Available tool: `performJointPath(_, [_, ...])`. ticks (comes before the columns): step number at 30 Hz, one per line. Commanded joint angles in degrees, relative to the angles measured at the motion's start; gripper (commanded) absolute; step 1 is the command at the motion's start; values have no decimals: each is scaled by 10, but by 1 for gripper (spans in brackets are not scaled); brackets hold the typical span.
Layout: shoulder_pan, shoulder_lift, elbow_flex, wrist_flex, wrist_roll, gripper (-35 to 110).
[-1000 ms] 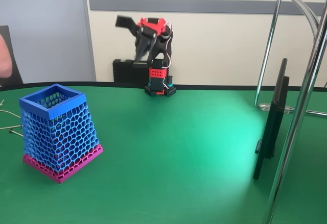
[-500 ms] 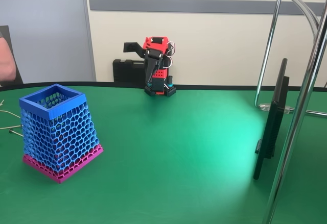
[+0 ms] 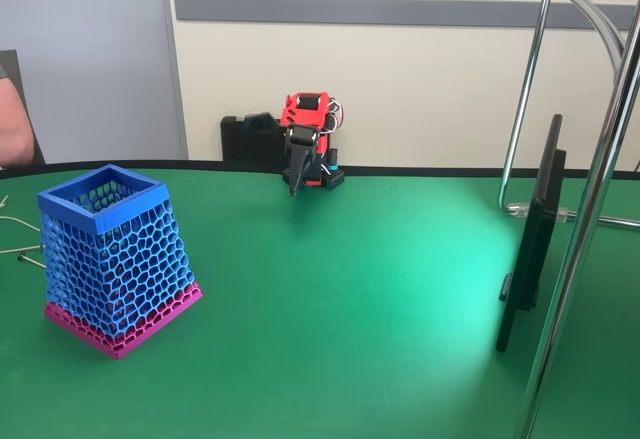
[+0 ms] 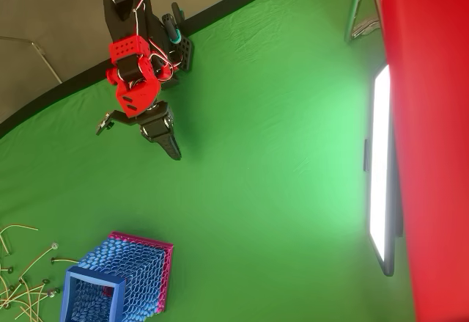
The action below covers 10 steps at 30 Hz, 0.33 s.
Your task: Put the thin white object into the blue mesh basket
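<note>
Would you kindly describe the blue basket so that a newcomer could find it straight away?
Start from the green table and look to its left side in the fixed view, far from the red arm at the back edge. The blue mesh basket stands there: tall, tapered, honeycombed, with a magenta base, beside thin pale cables.

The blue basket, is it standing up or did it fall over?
Standing up. In the fixed view the blue mesh basket rests on its magenta base band on the green table, open blue rim on top.
</note>
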Motion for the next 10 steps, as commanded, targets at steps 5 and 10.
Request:
performJointPath(5, [-23,5,6,17,40,1])
performJointPath(10, [-24,5,6,17,55,1])
